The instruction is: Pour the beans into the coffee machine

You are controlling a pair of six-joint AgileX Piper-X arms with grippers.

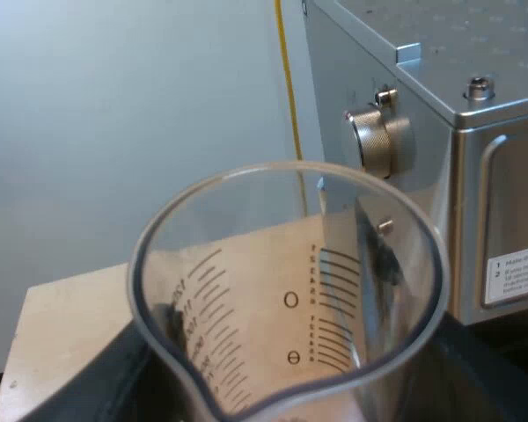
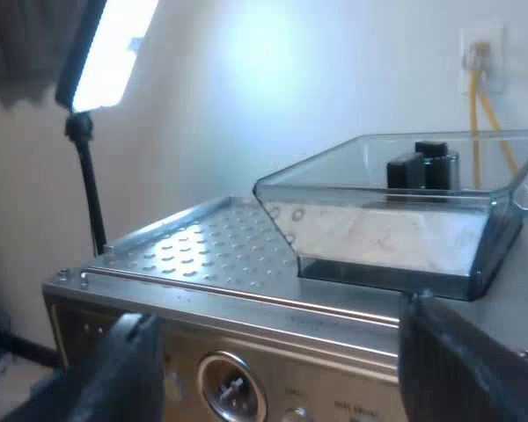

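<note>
The measuring glass is pinched by the left gripper near the espresso machine; the right gripper is spread near the bean hopper.

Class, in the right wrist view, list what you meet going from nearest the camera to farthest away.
black fingers → round gauge → dimpled metal top → clear bean hopper → wall socket

The clear, graduated measuring glass is close beside the steel espresso machine, bean hopper on top.
</note>
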